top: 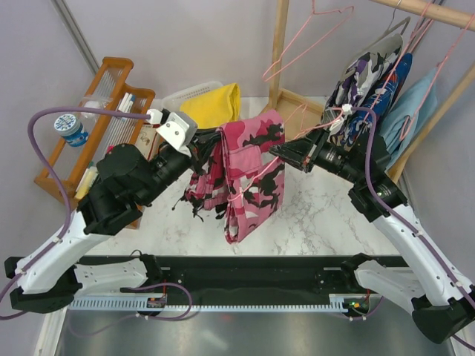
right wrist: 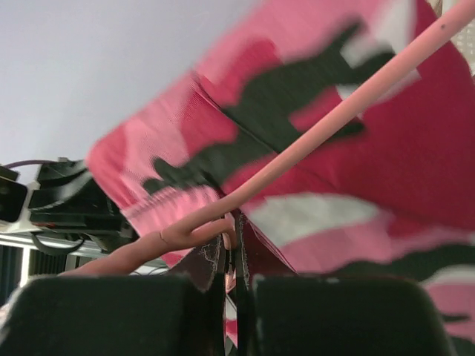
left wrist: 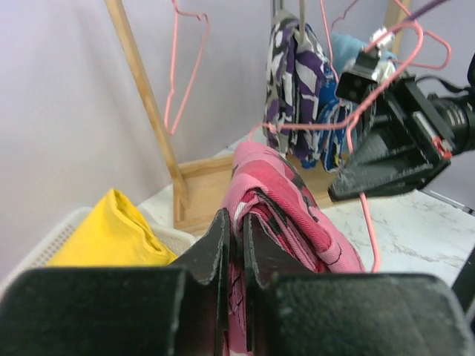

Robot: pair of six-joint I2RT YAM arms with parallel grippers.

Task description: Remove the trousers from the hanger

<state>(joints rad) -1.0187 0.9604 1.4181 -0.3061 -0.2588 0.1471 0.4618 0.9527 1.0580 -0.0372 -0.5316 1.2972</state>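
Your left hand [top: 203,145] is clamped on the pink trousers [top: 252,170], which hang above the bench [top: 319,215], ready to draw them sideways. Your right hand [top: 277,151] is closed on the hanger [right wrist: 334,113] wire, bracing it so the cloth can slide off.
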